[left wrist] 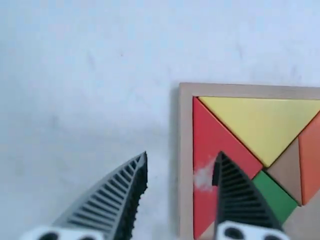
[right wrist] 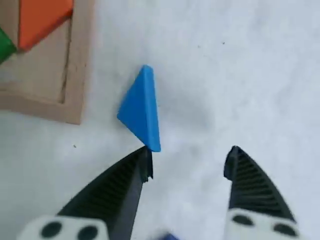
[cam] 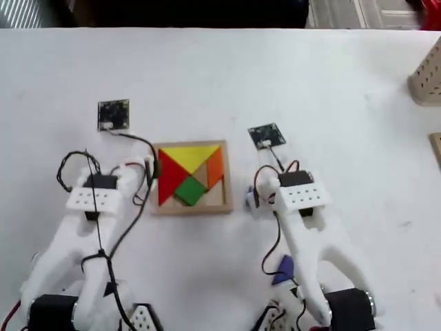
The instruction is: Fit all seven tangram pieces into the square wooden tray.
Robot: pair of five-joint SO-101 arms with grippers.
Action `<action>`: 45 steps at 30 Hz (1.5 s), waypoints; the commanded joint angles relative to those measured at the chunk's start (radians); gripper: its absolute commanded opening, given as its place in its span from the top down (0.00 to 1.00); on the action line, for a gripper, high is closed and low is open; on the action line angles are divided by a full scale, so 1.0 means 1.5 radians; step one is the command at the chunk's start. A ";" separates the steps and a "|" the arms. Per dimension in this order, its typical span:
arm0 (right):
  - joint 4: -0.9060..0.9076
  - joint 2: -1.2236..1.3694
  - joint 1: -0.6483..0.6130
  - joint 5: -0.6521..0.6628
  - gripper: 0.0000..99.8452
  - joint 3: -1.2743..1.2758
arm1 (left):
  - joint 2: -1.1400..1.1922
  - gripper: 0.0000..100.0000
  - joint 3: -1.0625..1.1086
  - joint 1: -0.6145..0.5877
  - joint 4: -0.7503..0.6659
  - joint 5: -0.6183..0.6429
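Note:
The square wooden tray (cam: pixel 224 196) lies between the two arms. In it sit a yellow triangle (cam: pixel 187 158), a red triangle (cam: pixel 166 182), a green square (cam: pixel 189 190), an orange piece (cam: pixel 216 167) and a tan piece (left wrist: pixel 289 170). My left gripper (left wrist: pixel 181 167) is open and straddles the tray's rim (left wrist: pixel 185 150), one finger (left wrist: pixel 231 185) over the red triangle (left wrist: pixel 210 135). My right gripper (right wrist: pixel 190 157) is open on the table beside the tray (right wrist: pixel 77 75). A blue triangle (right wrist: pixel 140 107) lies just past one of its fingertips (right wrist: pixel 142 162). A purple piece (cam: pixel 282 269) rests near the right arm's base.
Two small circuit boards (cam: pixel 114 115) (cam: pixel 267 136) with cables are mounted on the arms. A perforated wooden block (cam: pixel 427 76) stands at the far right edge. Bare wood shows in the tray's corner nearest the right arm (right wrist: pixel 45 70).

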 commanded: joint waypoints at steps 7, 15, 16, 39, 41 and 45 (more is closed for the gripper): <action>0.057 -0.009 -0.024 0.147 0.84 -0.042 | -0.003 0.78 -0.004 -0.007 -0.028 0.006; 0.028 -0.001 -0.047 0.178 0.79 -0.064 | -0.003 0.78 -0.004 -0.006 -0.028 0.006; 0.011 0.001 -0.043 0.167 0.78 -0.058 | -0.003 0.78 -0.004 -0.006 -0.028 0.006; -0.108 0.056 -0.083 0.079 0.73 -0.009 | -0.003 0.78 -0.003 -0.005 -0.031 0.005; -0.108 0.056 -0.082 0.059 0.73 -0.009 | -0.003 0.78 -0.003 -0.005 -0.031 0.005; -0.106 0.056 -0.082 0.054 0.73 -0.008 | -0.003 0.78 -0.003 -0.005 -0.031 0.005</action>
